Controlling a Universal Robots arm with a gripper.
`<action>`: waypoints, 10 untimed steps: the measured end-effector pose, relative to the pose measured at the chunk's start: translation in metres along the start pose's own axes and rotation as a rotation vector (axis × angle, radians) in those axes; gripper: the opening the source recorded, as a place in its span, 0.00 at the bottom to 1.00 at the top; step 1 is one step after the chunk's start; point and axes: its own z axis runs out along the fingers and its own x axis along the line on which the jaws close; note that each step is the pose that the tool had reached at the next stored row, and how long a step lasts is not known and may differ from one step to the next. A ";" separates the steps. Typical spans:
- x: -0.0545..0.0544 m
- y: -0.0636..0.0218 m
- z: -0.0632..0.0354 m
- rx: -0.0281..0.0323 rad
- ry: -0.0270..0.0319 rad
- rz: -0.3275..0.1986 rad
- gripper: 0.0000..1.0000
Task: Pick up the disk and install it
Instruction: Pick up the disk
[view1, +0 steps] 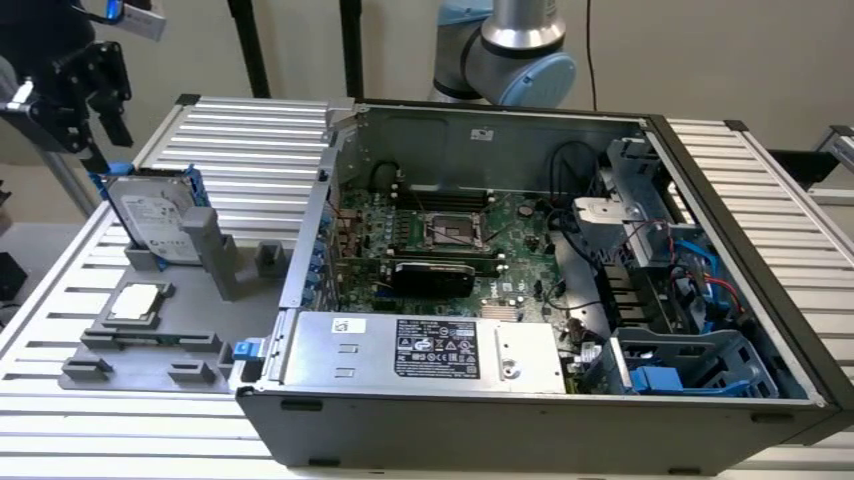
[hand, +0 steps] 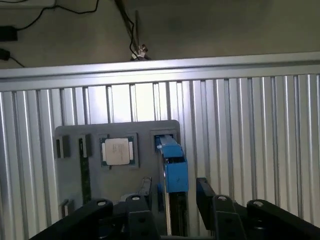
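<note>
The silver-grey tubular arm (view1: 515, 25) carries light-blue joint caps (view1: 555, 75). The black pincer (hand: 173, 186) consists of angular, linked finger members joined by round, dark pivot pins (hand: 102, 203) on both sides.

Silvery metal disk (view1: 151, 218), blue plastic frame (view1: 196, 186); matt grey plastic holder (view1: 200, 318); ribbed aluminium table (view1: 80, 420).

Spread pincer (hand: 173, 184) over edge-on disk (hand: 172, 162), chip (hand: 118, 150) on grey tray (hand: 75, 132)
</note>
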 end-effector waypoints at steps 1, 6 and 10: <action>0.000 0.0000 0.0011 0.0028 -0.0003 -0.001 1.00; 0.000 0.0008 0.0085 0.0188 -0.0021 -0.005 1.00; 0.000 0.0031 0.0152 0.0264 -0.0046 -0.008 1.00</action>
